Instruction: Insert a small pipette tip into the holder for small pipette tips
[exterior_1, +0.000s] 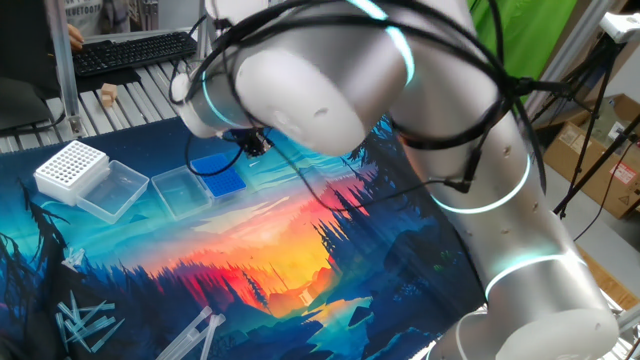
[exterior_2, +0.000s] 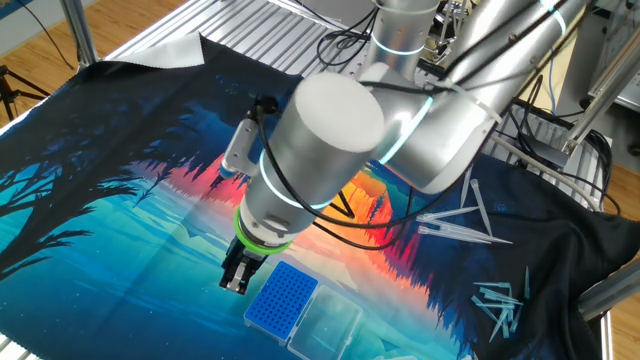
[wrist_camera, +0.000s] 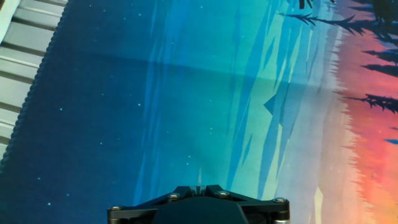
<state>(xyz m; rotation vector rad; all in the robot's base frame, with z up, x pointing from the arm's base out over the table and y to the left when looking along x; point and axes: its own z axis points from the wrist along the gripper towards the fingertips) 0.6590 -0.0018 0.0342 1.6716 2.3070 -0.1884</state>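
Observation:
The holder for small pipette tips, a blue rack (exterior_2: 283, 298) with a clear lid (exterior_2: 328, 322) attached, lies on the mat; it also shows in both fixed views (exterior_1: 218, 175). My gripper (exterior_2: 237, 276) points down just beside the rack's left edge, a little above the mat. Its jaws are pressed together. In the hand view the gripper (wrist_camera: 198, 186) shows only a thin pale sliver between the tips, which looks like the small pipette tip (wrist_camera: 198, 185). The rack is out of the hand view. In one fixed view the gripper (exterior_1: 256, 145) is mostly hidden by the arm.
A bigger white gridded rack (exterior_1: 70, 167) with a clear lid (exterior_1: 115, 190) stands left of the blue rack. Loose pipette tips lie on the mat (exterior_2: 455, 222) (exterior_2: 498, 300) and near the front corner (exterior_1: 85, 322). A metal slatted table edge (wrist_camera: 25, 43) borders the mat.

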